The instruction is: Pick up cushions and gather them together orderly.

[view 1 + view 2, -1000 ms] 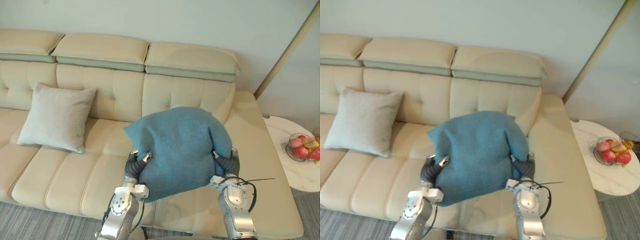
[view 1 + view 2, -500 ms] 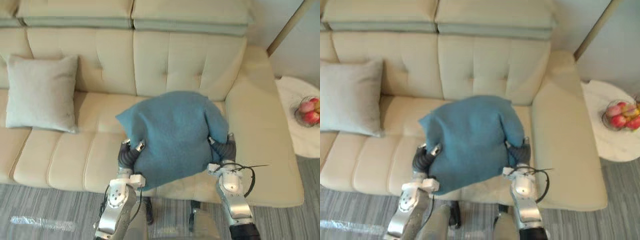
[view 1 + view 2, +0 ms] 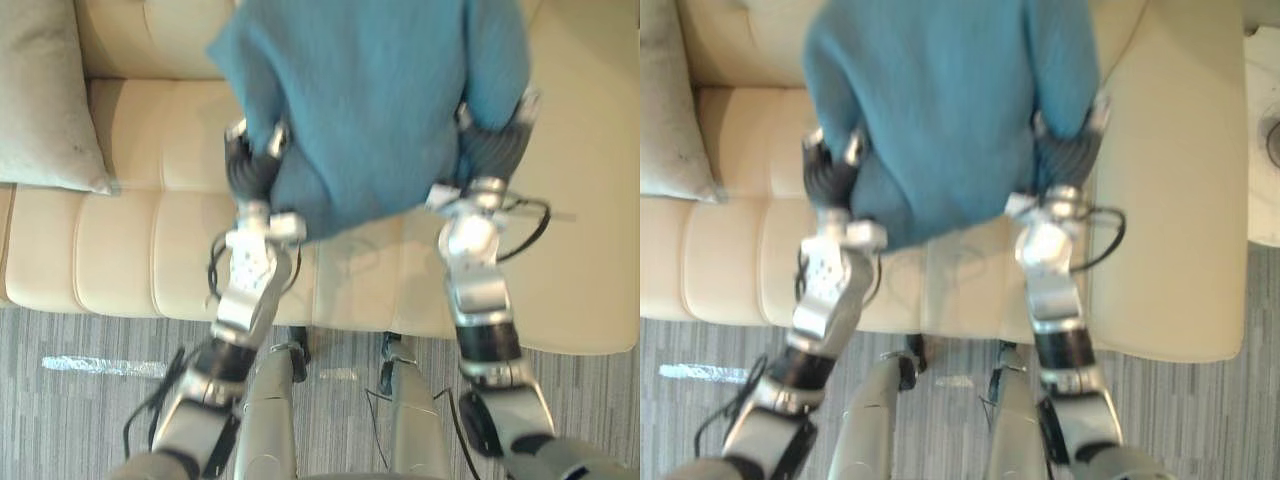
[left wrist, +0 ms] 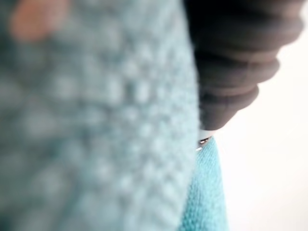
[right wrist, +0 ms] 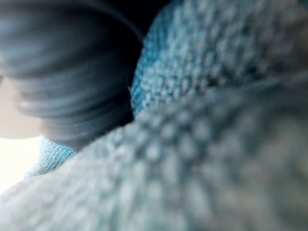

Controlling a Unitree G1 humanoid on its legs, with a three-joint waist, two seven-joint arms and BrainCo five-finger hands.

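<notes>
A blue knitted cushion (image 3: 370, 90) hangs in the air above the seat of a cream sofa (image 3: 130, 250), held between both hands. My left hand (image 3: 250, 170) grips its left edge and my right hand (image 3: 497, 150) grips its right edge, fingers dug into the fabric and largely covered by it. The left wrist view has the blue cushion (image 4: 96, 120) pressed right against the hand's dark cover, and in the right wrist view the cushion (image 5: 216, 144) lies just as close. A light grey cushion (image 3: 40, 100) leans on the sofa's back at the far left.
The sofa's wide right armrest (image 3: 590, 200) lies beyond my right hand. A white side table (image 3: 1265, 150) stands past it. Grey striped carpet (image 3: 80, 400) runs along the sofa's front edge.
The camera has tilted down, so the sofa's headrests have left the picture and more of the floor has come in. Both hands still hold the blue cushion between them.
</notes>
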